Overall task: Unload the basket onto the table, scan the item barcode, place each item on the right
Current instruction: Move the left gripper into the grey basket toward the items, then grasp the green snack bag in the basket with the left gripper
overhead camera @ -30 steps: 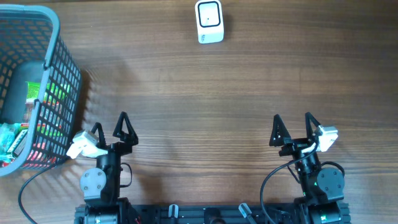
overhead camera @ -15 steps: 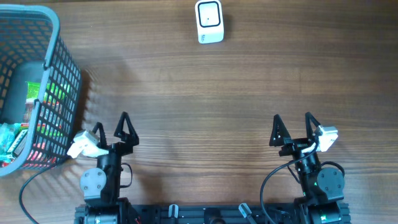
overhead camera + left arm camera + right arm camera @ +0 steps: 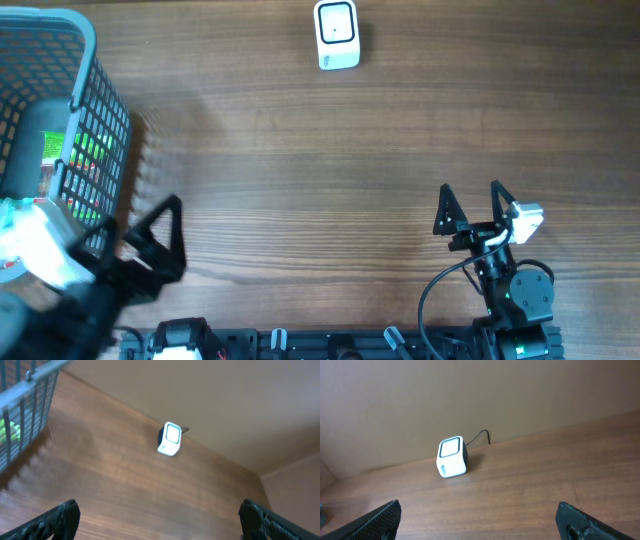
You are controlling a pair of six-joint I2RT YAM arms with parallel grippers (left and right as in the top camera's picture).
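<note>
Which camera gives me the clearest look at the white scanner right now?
The right wrist view: the scanner sits near centre and largest, with its face and its rear cable visible. The overhead view shows it only from above, near the top of the frame. The left wrist view shows it smaller and farther off.

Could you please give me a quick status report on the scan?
Left gripper open, empty, beside basket. Right gripper open, empty. Items in basket, none picked. Scanner unobstructed.
</note>
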